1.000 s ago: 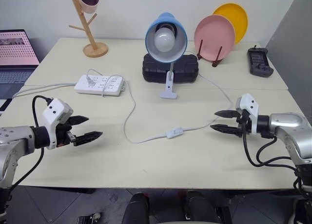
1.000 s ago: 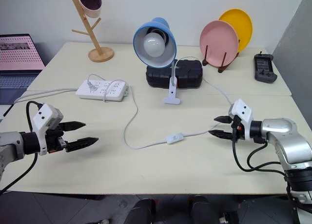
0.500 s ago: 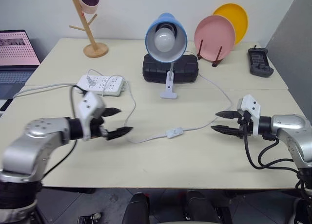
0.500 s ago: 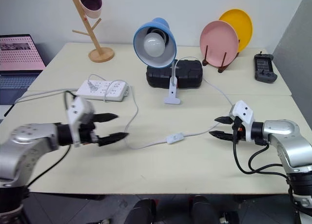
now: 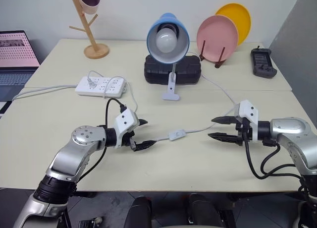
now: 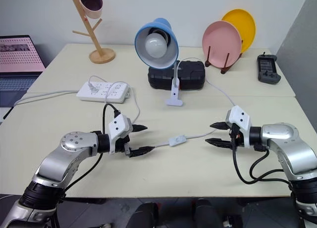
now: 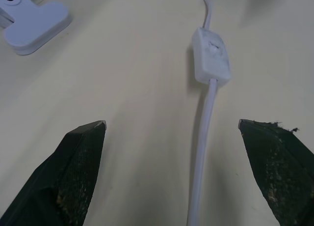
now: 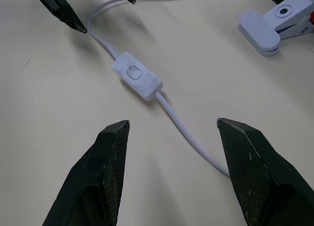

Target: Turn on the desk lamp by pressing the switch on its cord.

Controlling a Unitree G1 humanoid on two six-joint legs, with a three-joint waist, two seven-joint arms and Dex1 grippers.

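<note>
Two plates [image 5: 218, 37], one desk lamp [image 5: 168, 39], seemingly one mug [image 5: 89, 0].

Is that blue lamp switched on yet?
Off, it seems: the desk lamp's bulb looks plain white with no glow on the table.

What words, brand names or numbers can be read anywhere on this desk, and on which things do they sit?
None can be read.
Laptop screen: pink page with rows of text, too small to read.
Black handheld remote: any markings too small to tell.
Power strip: no legible label.
Switch on the cord: plain white, only an oval rocker, no lettering.
Desk lamp: no print visible.
</note>
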